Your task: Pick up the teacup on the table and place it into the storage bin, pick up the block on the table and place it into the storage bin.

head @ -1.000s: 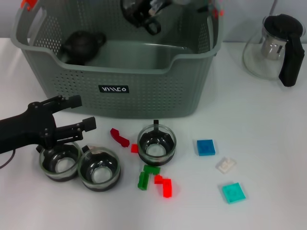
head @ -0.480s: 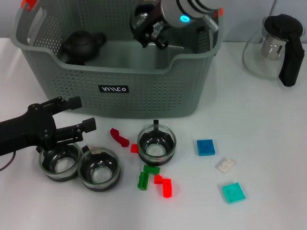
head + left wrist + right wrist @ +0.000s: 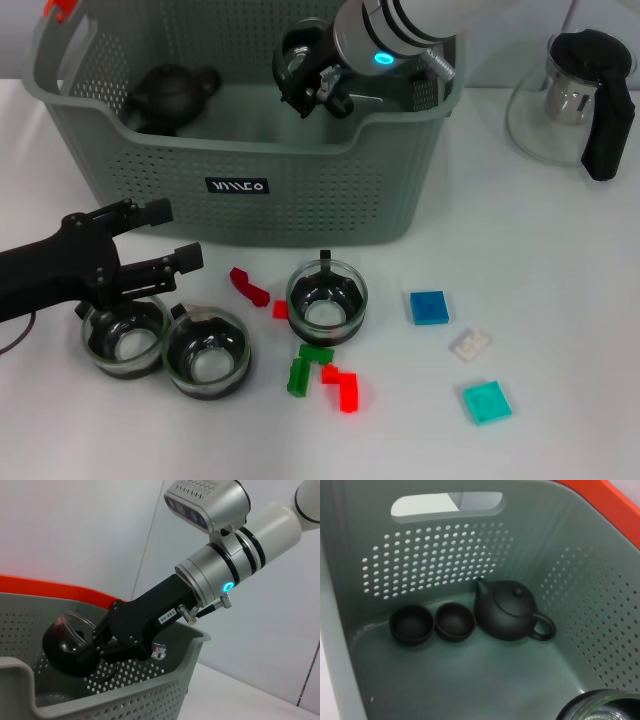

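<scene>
My right gripper point(image 3: 312, 88) is shut on a glass teacup point(image 3: 298, 55) with a dark base, held tilted above the inside of the grey perforated storage bin point(image 3: 300, 190). The left wrist view shows that teacup point(image 3: 66, 647) in the black fingers point(image 3: 107, 640) over the bin's rim. Its glass rim point(image 3: 602, 707) shows in the right wrist view. My left gripper point(image 3: 165, 238) is open, high over the table beside the leftmost teacup point(image 3: 125, 338). Two more teacups point(image 3: 207, 353) point(image 3: 327, 302) stand on the table. Red point(image 3: 249, 286), green point(image 3: 298, 375), blue point(image 3: 428, 307), white point(image 3: 470, 345) and teal point(image 3: 487, 402) blocks lie in front of the bin.
Inside the bin sit a black teapot point(image 3: 507, 611) and two small dark cups point(image 3: 411, 625) point(image 3: 454, 621). A glass pitcher with a black handle point(image 3: 575, 100) stands at the back right. Another red block point(image 3: 345, 385) lies by the green ones.
My right arm has come further into view, carrying the teacup down and forward over the bin. The left gripper has stayed where it was.
</scene>
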Motion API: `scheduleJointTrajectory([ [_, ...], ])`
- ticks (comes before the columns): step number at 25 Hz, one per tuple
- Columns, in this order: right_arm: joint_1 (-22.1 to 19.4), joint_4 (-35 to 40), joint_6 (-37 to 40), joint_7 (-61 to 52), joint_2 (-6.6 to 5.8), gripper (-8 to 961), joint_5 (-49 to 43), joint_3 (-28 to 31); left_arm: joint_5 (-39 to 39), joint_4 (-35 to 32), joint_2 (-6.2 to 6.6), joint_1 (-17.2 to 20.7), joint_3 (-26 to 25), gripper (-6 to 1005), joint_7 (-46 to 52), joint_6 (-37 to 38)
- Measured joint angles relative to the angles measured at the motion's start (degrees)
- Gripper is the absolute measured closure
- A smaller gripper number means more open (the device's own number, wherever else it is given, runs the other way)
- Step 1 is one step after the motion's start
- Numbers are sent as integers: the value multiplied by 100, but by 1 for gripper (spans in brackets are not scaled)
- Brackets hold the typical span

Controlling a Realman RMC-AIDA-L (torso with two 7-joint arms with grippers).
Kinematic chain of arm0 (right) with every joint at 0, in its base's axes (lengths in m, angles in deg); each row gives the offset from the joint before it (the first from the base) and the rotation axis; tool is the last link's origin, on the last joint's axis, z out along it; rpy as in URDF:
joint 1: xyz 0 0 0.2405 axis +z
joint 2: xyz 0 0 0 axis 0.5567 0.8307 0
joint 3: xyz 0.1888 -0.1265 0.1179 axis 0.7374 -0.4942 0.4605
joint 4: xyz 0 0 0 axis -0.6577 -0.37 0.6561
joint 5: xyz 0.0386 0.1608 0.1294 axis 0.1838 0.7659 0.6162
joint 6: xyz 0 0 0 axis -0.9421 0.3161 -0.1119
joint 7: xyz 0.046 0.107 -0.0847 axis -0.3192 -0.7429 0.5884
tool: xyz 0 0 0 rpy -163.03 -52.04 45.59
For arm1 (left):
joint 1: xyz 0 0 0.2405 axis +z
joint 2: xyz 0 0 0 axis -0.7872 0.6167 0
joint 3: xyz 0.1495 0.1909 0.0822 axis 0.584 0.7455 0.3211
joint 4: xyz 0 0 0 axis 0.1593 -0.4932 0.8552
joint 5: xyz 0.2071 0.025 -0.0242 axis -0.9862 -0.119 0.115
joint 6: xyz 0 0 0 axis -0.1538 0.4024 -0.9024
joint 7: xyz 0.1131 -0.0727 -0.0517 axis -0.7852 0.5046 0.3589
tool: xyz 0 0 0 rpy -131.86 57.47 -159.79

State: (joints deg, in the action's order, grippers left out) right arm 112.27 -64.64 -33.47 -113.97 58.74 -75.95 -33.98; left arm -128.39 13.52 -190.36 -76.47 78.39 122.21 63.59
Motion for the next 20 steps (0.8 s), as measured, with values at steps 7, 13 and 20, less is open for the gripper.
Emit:
scheduleJointTrajectory([
  [7, -4, -10, 46, 9, -11, 903, 35, -10, -23, 37, -1, -6, 5, 157, -16, -88],
  [13, -26, -32, 90, -35, -29, 904, 35, -2, -33, 77, -3, -8, 29, 158, -30, -146],
  [20, -40, -82, 108, -30, -39, 904, 35, -4, -46, 77, -7, -15, 32, 158, -30, -147],
])
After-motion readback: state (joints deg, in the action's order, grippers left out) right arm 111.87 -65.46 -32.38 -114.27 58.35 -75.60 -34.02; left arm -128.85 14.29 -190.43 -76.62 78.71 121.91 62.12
